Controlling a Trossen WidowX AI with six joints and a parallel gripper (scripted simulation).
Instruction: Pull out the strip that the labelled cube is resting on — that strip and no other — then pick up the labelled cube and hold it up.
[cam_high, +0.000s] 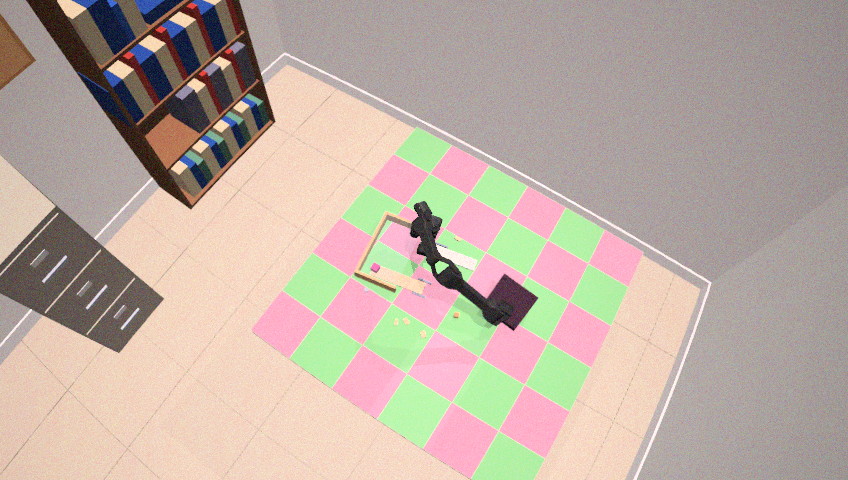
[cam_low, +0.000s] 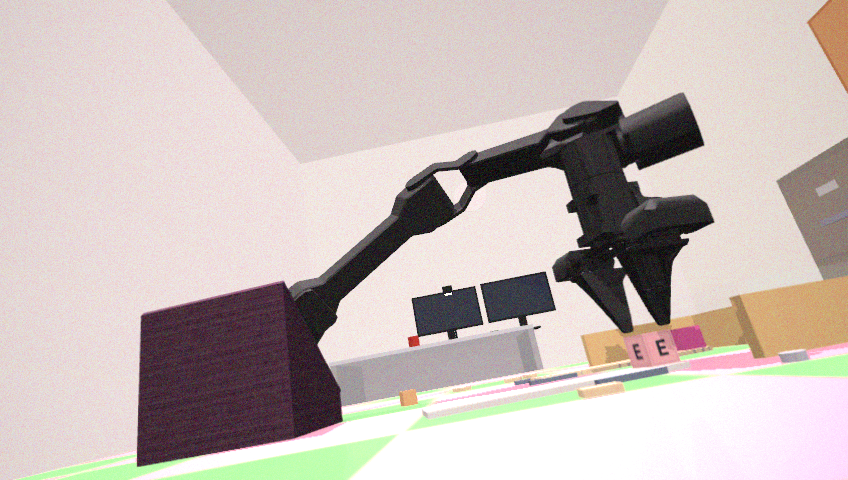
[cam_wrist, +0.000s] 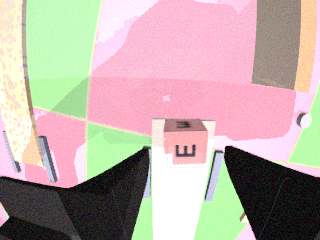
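We hold the gripper (cam_low: 641, 325) just above the pink cube marked E (cam_low: 652, 349), fingers about half apart with nothing between them, narrowed, we judge, to straddle the cube's width. In the wrist view the cube (cam_wrist: 186, 142) sits at twelve o'clock from the fingers, on the far end of the white strip (cam_wrist: 176, 210). The wooden frame (cam_high: 377, 236) lies at nine o'clock in the top view.
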